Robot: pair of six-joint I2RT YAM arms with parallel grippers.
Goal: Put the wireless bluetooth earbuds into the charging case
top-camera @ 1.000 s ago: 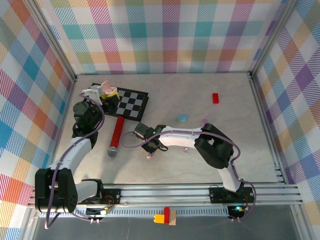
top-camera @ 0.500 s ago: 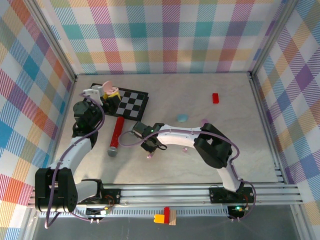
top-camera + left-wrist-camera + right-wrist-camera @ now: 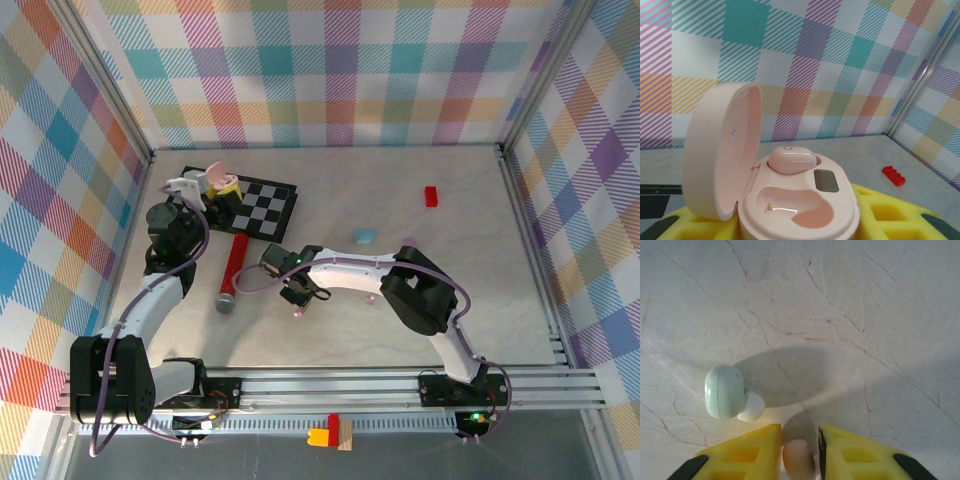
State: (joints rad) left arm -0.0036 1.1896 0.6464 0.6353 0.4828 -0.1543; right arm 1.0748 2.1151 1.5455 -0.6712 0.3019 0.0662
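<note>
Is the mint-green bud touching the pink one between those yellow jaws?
Apart. The right wrist view shows a plain gap between the mint-green earbud and the pink earbud sitting between the jaws.

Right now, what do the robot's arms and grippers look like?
Both arms, left arm and right arm, have white curved links, black rounded joints and a purple cable running alongside. The left gripper and right gripper carry yellow fingers with square recesses and black corners.

White arms (image 3: 350,268), purple cables (image 3: 205,238), yellow claw pads (image 3: 740,456).
</note>
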